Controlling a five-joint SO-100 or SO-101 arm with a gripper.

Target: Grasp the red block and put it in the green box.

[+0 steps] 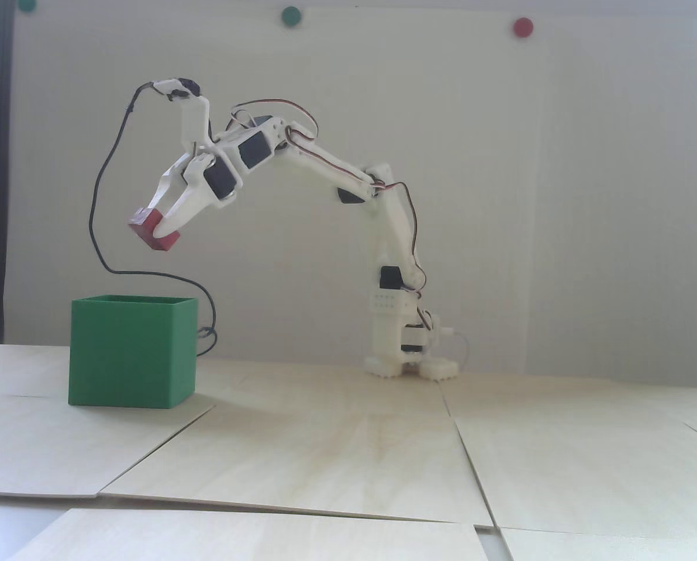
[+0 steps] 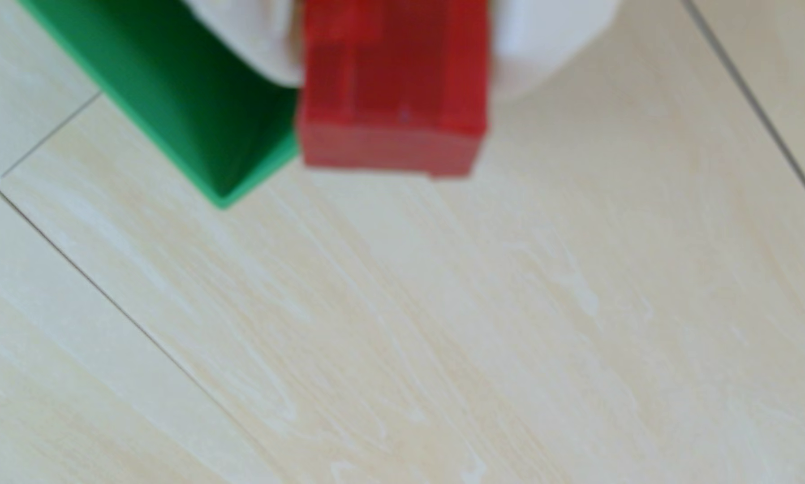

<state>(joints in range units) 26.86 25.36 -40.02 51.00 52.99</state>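
Red block [image 1: 153, 229] is pinched in my gripper [image 1: 157, 225], held high so it clears the rim of the open-topped green box [image 1: 132, 356] standing near the worktop's left edge, almost beneath it.

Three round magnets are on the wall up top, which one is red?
In the fixed view, the rightmost magnet is red. The middle one and the one cut off at the left are both green.

Fixed view faces the arm side-on from table height; wrist view looks down close
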